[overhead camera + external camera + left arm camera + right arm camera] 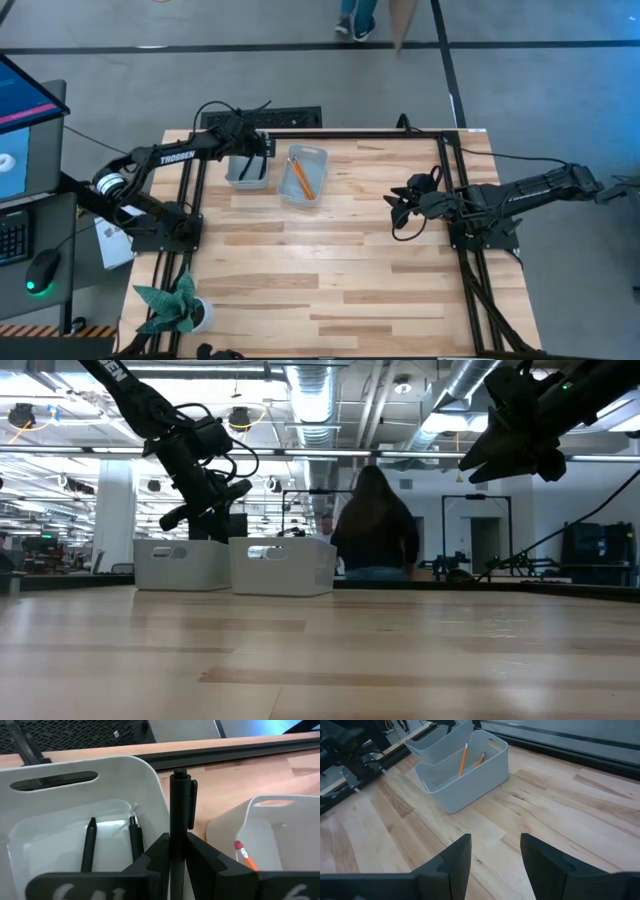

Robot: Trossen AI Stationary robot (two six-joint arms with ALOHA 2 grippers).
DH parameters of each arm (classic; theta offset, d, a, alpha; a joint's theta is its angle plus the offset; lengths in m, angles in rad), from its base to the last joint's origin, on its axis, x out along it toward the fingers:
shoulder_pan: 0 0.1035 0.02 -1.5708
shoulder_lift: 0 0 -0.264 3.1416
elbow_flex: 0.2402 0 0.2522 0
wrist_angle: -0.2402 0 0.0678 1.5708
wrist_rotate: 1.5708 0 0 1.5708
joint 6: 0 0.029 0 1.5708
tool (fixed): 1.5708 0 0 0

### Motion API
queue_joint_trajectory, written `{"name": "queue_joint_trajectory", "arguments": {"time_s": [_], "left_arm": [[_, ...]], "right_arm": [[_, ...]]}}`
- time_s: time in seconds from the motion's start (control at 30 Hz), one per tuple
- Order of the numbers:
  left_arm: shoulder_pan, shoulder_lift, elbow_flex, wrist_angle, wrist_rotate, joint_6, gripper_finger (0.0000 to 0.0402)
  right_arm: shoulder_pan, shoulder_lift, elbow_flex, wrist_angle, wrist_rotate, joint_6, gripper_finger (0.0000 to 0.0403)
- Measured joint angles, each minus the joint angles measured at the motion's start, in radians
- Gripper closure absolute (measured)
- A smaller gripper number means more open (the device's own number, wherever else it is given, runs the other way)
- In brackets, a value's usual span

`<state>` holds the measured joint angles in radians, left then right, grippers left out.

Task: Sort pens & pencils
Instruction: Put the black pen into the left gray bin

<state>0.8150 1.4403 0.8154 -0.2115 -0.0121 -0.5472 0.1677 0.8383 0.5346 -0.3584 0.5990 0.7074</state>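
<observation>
The left gripper (177, 862) clasps a black pen (178, 815) upright, directly above the left bin (75, 795) near the table's far edge; the right gripper (495, 855) hangs released.

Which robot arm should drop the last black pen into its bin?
The left. Its gripper already holds a black pen above the bin with two pens inside. The right gripper hangs open and empty, far off.

pencils (463, 758) | leaning in nearer bin (465, 780) (second bin (432, 742) behind) | jaws apart above table (530, 810)
</observation>
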Motion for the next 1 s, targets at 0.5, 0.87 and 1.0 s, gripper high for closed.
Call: {"name": "queue_joint_trajectory", "arguments": {"time_s": [0.5,0.87,1.0], "left_arm": [[-0.003,0.0,0.0,-0.016,-0.001,0.003,0.0358],[-0.003,0.0,0.0,-0.02,-0.021,-0.105,0.0358],[-0.003,0.0,0.001,-0.049,-0.021,-0.105,0.0358]], "right_arm": [[0.0,0.0,0.0,0.0,0.0,0.0,0.0209],[0.0,0.0,0.0,0.0,0.0,0.0,0.0209],[0.0,0.0,0.0,0.0,0.0,0.0,0.021]]}}
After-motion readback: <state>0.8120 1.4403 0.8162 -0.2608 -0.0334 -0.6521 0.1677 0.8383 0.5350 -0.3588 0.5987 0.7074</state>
